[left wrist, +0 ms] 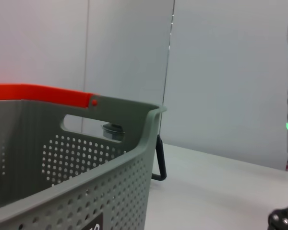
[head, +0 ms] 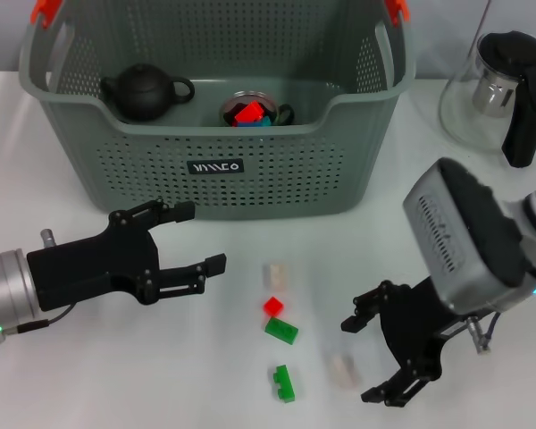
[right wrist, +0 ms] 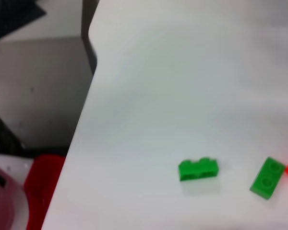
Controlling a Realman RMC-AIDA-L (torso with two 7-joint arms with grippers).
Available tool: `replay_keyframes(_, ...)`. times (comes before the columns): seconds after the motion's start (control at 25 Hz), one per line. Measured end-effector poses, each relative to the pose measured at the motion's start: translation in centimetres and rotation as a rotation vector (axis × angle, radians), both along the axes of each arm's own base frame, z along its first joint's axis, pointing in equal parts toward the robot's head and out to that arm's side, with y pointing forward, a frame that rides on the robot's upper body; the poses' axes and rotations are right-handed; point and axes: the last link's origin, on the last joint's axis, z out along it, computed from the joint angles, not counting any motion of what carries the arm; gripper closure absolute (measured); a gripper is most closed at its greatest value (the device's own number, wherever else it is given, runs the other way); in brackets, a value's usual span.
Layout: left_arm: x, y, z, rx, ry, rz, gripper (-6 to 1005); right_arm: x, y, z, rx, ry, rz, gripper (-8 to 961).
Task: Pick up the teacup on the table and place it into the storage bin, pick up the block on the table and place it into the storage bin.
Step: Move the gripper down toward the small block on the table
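Head view, right claw [head: 386,356] spread wide, seemingly empty, left claw [head: 189,239] open.

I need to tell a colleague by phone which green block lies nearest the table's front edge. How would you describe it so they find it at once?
Start at the storage bin and come forward across the table to the loose blocks between the left gripper and right gripper. The green block nearest the front lies alone, below another green block that touches a small red block.
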Motion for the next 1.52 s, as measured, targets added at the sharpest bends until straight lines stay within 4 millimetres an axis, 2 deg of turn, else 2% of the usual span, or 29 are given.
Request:
replay_keyframes(0.28, 0.0, -0.1, -0.3, -0.005, -0.008, 0.007, 116, -0.3, -0.4, -1.4, -0.025, -0.063, 0.079, 43)
replay_keyframes(0.68, -0.2, -0.4, -0.4, -0.007, -0.012, 0.017, 116, -0.7, -0.6, -2.0, -0.033, -0.064, 0.112, 46)
replay_keyframes(1.52, -0.4, -0.9, -0.7, -0.01, -0.019, 0.032, 117, -1.1, -0.7, -2.5, -0.035, -0.081, 0.098, 203)
